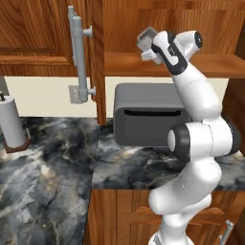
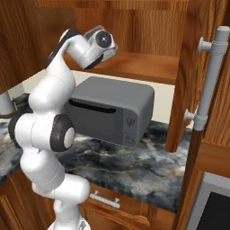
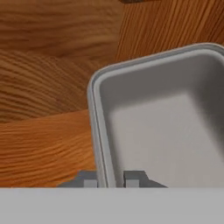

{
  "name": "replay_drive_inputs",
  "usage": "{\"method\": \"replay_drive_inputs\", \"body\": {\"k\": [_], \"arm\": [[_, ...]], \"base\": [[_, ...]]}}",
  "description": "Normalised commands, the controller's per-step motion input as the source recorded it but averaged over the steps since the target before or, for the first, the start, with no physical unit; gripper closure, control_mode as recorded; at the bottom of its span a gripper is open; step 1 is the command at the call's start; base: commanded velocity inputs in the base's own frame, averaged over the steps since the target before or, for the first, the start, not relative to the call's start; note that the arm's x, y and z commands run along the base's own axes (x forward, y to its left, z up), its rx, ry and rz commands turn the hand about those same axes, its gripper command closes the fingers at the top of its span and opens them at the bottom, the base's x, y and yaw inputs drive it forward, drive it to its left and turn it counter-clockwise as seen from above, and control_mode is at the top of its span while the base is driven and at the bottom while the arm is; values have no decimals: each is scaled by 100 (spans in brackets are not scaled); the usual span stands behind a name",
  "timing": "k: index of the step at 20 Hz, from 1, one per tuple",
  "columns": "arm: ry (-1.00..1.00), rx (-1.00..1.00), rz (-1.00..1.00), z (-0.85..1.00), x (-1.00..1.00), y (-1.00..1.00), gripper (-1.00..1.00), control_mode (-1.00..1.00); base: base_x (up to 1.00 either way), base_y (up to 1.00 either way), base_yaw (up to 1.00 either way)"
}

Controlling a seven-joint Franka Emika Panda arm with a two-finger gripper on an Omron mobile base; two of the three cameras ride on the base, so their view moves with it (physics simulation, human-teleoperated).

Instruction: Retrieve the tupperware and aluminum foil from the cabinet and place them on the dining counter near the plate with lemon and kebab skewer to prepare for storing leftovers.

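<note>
The tub [image 3: 166, 127] is in the open wall cabinet [image 1: 48, 33], just above its shelf [image 2: 134, 67], over the microwave [image 1: 148, 115]. It looks light, thin and stiff, with smooth walls that may slip. The gripper [image 3: 111, 178] is closed on its left wall, one finger inside and one outside; the rim seems the best hold. No label or writing is readable.
</note>
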Motion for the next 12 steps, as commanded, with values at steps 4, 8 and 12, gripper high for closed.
{"method": "replay_drive_inputs", "body": {"k": [4, 8, 12], "arm": [[39, -9, 4, 65, -100, 0, 100, -100], [32, -9, 3, 32, -100, 0, 100, -100], [5, -10, 1, -21, -100, 0, 100, -100]], "base": [[0, 0, 0], [0, 0, 0], [0, 0, 0]]}}
